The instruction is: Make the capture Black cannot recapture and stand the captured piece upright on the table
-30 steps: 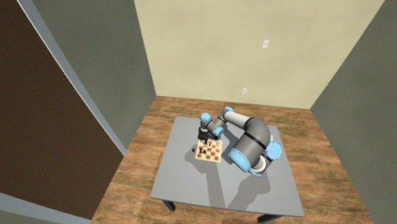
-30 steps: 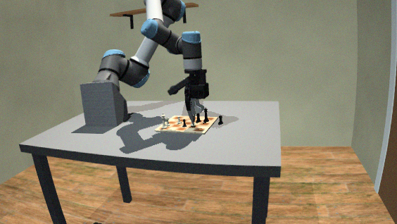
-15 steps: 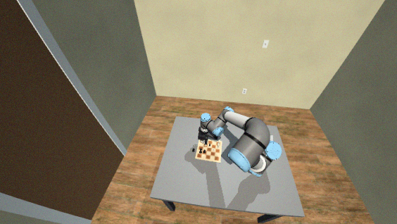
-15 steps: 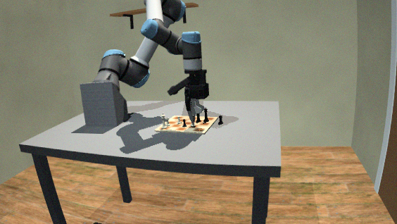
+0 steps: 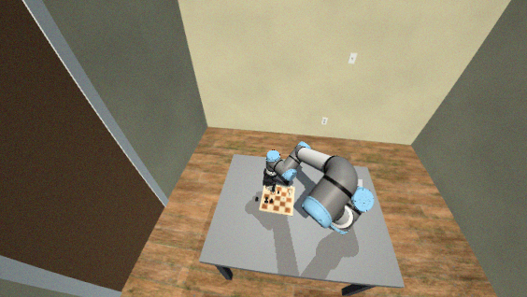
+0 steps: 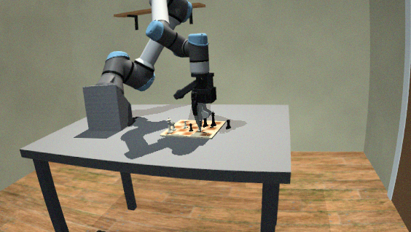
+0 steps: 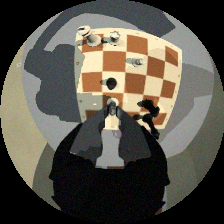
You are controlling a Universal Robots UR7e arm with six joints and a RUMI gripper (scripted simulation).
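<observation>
The small chessboard (image 5: 277,199) lies on the grey table and also shows in the wrist view (image 7: 127,75). My gripper (image 7: 112,106) is shut on a small white piece (image 7: 112,103), held low at the board's near edge; it also shows in the exterior view (image 6: 200,128). One black piece (image 6: 228,124) stands upright on the table just beside the board. Black pieces (image 6: 213,120) stand on the board close to my fingers, and a black pawn (image 7: 111,83) stands one square ahead of them. White pieces (image 7: 85,36) stand at the far corner, and a white pawn (image 7: 135,61) stands mid-board.
The arm's grey base block (image 6: 106,107) stands on the table to the left of the board. A wooden shelf (image 6: 146,12) hangs on the wall behind the arm.
</observation>
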